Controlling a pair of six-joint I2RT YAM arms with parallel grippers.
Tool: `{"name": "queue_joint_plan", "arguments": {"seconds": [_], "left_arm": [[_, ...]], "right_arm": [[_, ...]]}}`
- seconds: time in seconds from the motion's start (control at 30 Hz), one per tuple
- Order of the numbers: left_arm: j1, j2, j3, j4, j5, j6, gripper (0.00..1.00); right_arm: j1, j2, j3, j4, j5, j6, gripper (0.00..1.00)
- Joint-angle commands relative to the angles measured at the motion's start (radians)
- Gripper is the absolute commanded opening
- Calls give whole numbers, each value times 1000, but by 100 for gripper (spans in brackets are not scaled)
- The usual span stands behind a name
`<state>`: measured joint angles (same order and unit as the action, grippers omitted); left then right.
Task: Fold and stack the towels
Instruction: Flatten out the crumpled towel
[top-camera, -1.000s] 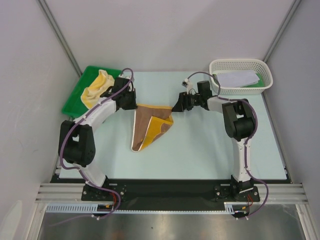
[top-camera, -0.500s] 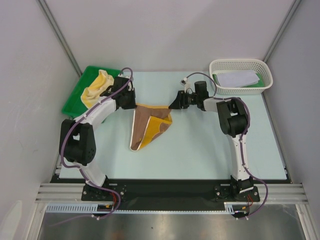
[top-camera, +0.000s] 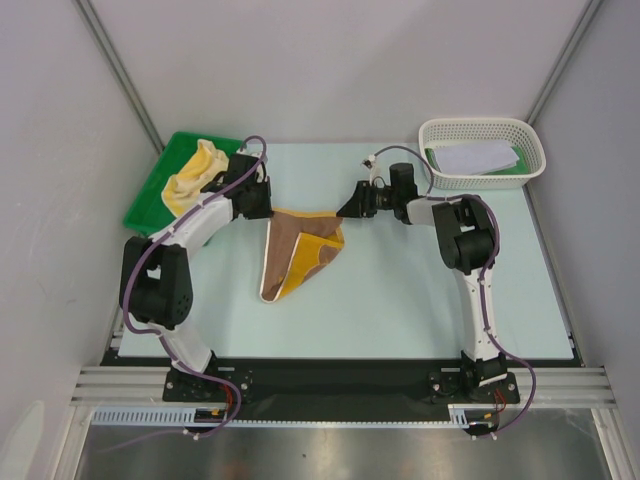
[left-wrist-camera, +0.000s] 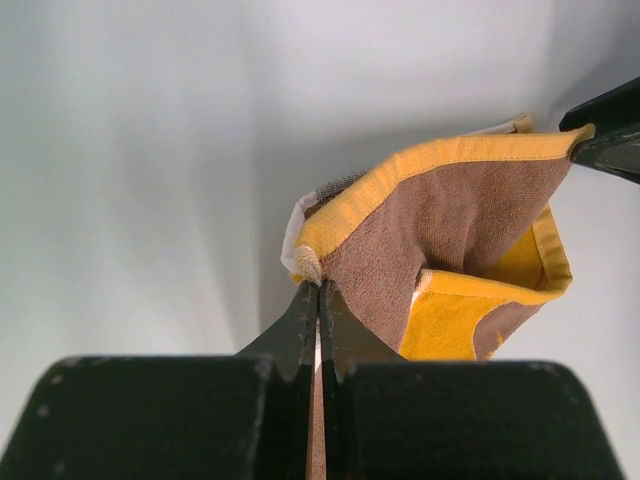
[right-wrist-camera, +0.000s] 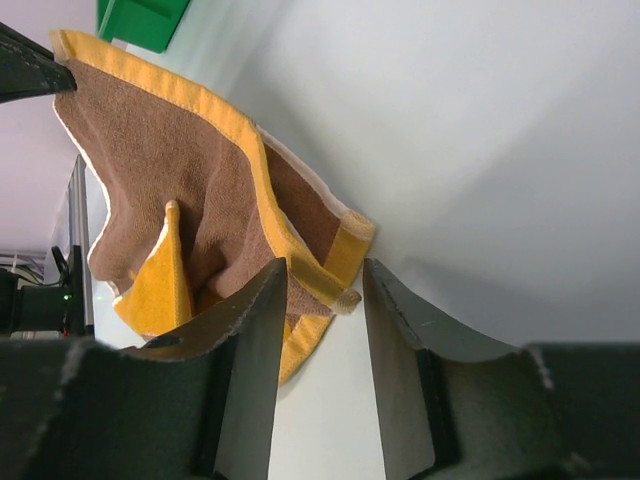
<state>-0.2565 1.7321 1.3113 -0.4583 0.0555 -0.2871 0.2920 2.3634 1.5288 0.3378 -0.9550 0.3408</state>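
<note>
Start at the near side of the table (top-camera: 420, 290): the loose point of the brown and yellow towel (top-camera: 298, 255) trails towards the arm bases, one yellow flap doubled over the brown face. Whether that point rests on the table or hangs clear, you cannot tell. Further in, its far edge runs between the two arms. Your left gripper (left-wrist-camera: 318, 288) is clamped tight on the left corner, which keeps that end of the edge up, though the edge sags towards the right corner. Your right gripper (right-wrist-camera: 322, 268) has its jaws apart with the right corner between them – placed to pinch, not yet gripping. Judged from this, securing that corner comes next, so you can spread the towel flat. At the far left the green tray (top-camera: 150, 195) holds a crumpled yellow towel (top-camera: 195, 172); at the far right the white basket (top-camera: 480, 127) holds a pale towel (top-camera: 478, 158).
</note>
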Motion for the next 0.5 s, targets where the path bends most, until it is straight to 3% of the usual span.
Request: {"name": "queue_joint_plan", "arguments": {"seconds": [0.0, 0.1, 0.2, 0.33, 0.4, 0.47], "left_arm": [[10, 1, 39, 21, 6, 8, 0], [10, 3, 40, 23, 10, 5, 0], [10, 3, 40, 23, 10, 0, 0], [10, 6, 42, 24, 17, 2, 0], [10, 1, 46, 23, 24, 5, 0], [10, -17, 55, 21, 44, 3, 0]], "right_arm": [[1, -24, -25, 43, -25, 1, 43], [-5, -24, -36, 44, -24, 7, 46], [-4, -27, -39, 50, -34, 7, 41], [-7, -47, -56, 50, -27, -8, 13], [-10, -88, -68, 37, -7, -37, 3], [-19, -143, -117, -9, 85, -60, 0]]}}
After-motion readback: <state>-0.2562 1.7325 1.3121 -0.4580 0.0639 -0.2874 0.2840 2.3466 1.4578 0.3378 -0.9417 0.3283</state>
